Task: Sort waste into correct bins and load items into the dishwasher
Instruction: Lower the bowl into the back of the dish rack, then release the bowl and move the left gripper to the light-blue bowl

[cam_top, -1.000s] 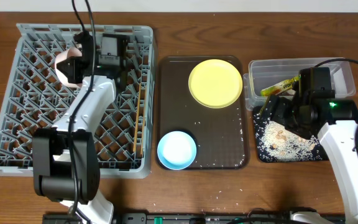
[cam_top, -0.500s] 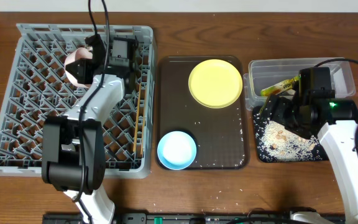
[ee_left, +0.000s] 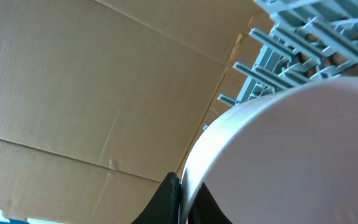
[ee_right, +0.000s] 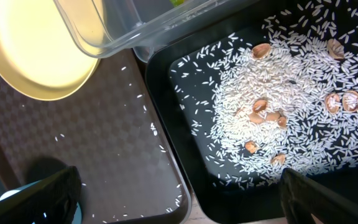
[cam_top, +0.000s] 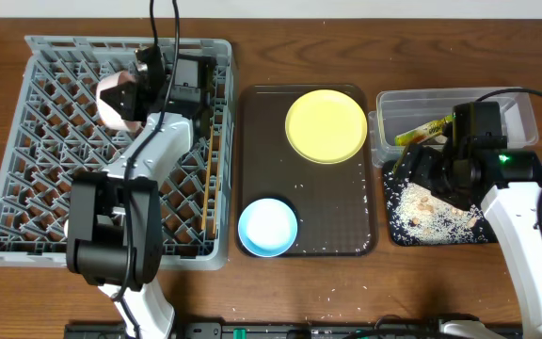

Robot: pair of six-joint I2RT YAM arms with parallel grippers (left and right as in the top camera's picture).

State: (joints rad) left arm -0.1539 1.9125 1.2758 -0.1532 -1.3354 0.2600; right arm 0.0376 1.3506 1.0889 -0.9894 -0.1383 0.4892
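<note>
My left gripper is shut on the rim of the small white bowl, holding it tilted on edge over the far part of the grey dish rack. In the left wrist view the bowl fills the lower right, its rim pinched between my fingers. The chopsticks lie in the rack. The yellow plate and light-blue bowl sit on the brown tray. My right gripper is open and empty above the black tray of rice crumbs. The wrapper lies in the clear tub.
Loose rice grains are scattered on the brown tray and on the table in front of it. Brown shell-like bits lie among the rice in the black tray. Cardboard stands behind the rack in the left wrist view.
My left gripper has tipped the white bowl further and shifted it slightly right over the rack. The right arm has not moved.
</note>
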